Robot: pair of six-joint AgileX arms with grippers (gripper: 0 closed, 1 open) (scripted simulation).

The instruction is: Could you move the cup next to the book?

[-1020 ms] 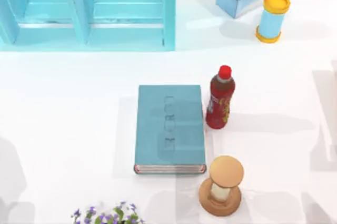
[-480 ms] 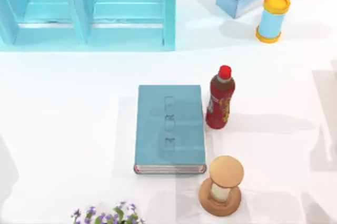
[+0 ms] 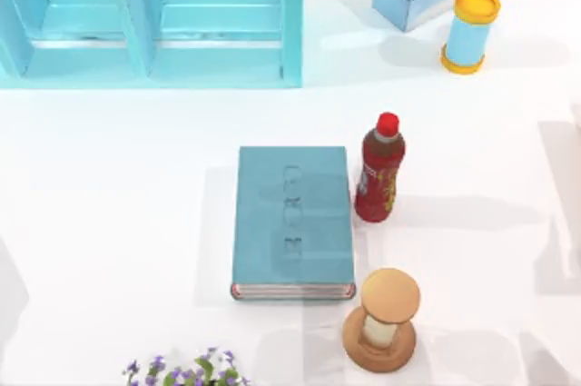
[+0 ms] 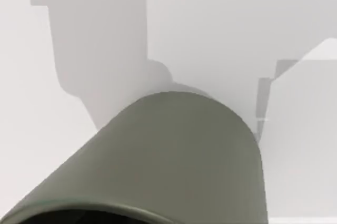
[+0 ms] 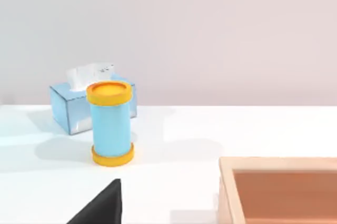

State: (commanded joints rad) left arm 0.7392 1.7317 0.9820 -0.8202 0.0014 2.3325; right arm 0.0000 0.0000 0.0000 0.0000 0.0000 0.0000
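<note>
— Since the cup has to end up by the book, where is each of them?

— The large flat teal-blue hardcover book (image 3: 292, 221) lies mid-tabletop, its long axis running from the far edge toward the near edge. The small grey-olive cylindrical cup (image 4: 174, 155) sits right up against the left wrist camera, rim nearest the lens and wall running away over bare white tabletop (image 4: 221, 29). I cannot tell which part of the tabletop that is.

— Does the left gripper have it?

— I cannot tell whether it is clamped on the cup or merely close around it. The cup lies straight ahead of that wrist, so I judge the left arm to be the one at work.

— And the right gripper?

— Its state is also unclear. That arm looks parked, its camera facing the light-blue cylinder with yellow ends (image 5: 110, 124) and the light-blue tissue box (image 5: 79, 105) at the far right corner.

— Which side of the book should it go for?

— The left long side, I'd say. A red-capped dark red bottle (image 3: 379, 168) stands just beside the right long edge, and a round wooden hourglass (image 3: 385, 318) crowds the near right corner. The left flank is bare and on the working arm's side.
</note>
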